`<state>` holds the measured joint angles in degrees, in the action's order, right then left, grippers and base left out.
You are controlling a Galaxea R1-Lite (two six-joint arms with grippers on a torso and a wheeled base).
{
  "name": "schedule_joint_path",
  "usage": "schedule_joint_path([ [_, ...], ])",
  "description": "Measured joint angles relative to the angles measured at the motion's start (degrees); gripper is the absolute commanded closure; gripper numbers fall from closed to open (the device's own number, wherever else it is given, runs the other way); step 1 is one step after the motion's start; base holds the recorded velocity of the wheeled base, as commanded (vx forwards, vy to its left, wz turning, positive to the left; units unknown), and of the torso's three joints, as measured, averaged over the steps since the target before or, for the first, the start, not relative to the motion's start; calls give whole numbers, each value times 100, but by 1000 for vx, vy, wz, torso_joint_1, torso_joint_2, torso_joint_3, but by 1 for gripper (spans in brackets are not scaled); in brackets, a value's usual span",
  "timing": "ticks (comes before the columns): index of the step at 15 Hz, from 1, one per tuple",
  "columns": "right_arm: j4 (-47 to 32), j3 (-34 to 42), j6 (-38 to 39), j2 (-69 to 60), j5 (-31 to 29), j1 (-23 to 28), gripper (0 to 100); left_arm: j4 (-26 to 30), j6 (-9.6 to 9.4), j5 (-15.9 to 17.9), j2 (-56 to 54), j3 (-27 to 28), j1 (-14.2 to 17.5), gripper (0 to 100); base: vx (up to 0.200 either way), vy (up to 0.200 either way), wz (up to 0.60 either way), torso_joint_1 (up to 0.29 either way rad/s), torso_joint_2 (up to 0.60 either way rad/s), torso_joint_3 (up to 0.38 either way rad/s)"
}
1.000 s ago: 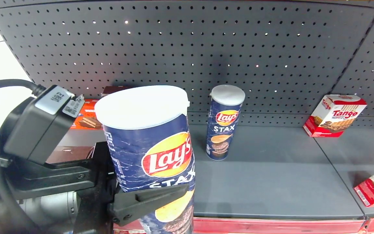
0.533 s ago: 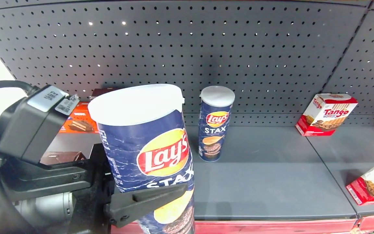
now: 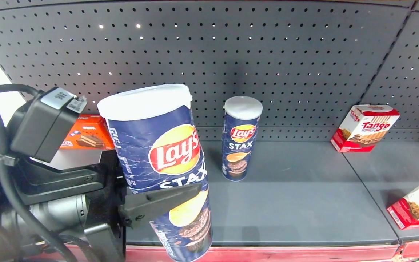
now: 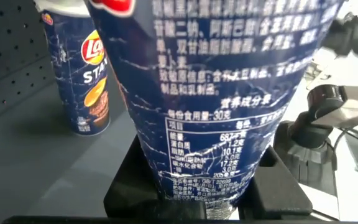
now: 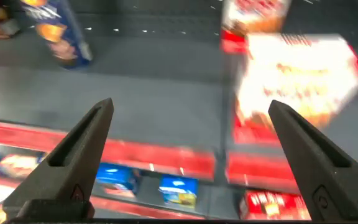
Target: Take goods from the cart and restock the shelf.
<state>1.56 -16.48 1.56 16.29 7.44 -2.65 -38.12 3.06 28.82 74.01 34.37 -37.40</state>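
Left pincer (image 3: pixel 175 196) clenched on can (image 3: pixel 155 156) — tilted, at the shelf (image 3: pixel 304 203) front edge, seemingly not yet set down. Shelved can (image 3: pixel 241 142) upright near the back: restock judged partly done. Boxes (image 3: pixel 367 127) well to the right, orange box (image 3: pixel 86 136) behind the arm.

Left wrist: can (image 4: pixel 222 112) gripped low; shelved can (image 4: pixel 82 74) near, apart.

Right wrist: right pincer (image 5: pixel 190 106) released, empty — box (image 5: pixel 297 74) ahead.

A dark grey perforated metal back panel (image 3: pixel 209 54) is standing behind a flat grey shelf (image 3: pixel 304 203), light glinting through its holes.
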Motion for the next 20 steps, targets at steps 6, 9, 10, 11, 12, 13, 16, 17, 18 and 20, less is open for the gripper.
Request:
schedule_joint_path([
  [6,605,-1502,-308,3084,963,-855,0,40,9,-24,-9,-74,279,100,0,0,0,0,0,0],
  [9,922,-1847,-418,4029,1506,-1246,0,18,9,-20,-15,-101,354,100,0,0,0,0,0,0],
  [10,1245,-1940,-523,4376,1894,-1264,0,16,9,-16,-22,-121,358,100,0,0,0,0,0,0],
  [11,1596,-2025,-651,4714,2248,-1253,0,16,6,-17,-37,-151,364,100,0,0,0,0,0,0],
  [12,1866,-2141,-774,5060,2573,-1224,0,16,11,-16,-55,-184,364,100,0,0,0,0,0,0],
  [13,2025,-2342,-900,5436,2929,-1201,0,18,17,-17,-76,-226,364,100,0,0,0,0,0,0],
  [16,2321,-3104,-1418,6424,4167,-1141,0,16,85,-9,-122,-284,364,100,0,0,0,0,0,0],
  [17,2484,-3357,-1574,6739,4543,-1119,0,9,115,-9,-129,-286,354,100,0,0,0,0,0,0],
  [18,2676,-3600,-1680,7045,4788,-1111,0,7,123,-9,-135,-286,339,100,0,0,0,0,0,0],
  [20,2992,-4101,-1794,7641,5023,-1107,0,2,128,-6,-139,-286,321,100,0,0,0,0,0,0],
])
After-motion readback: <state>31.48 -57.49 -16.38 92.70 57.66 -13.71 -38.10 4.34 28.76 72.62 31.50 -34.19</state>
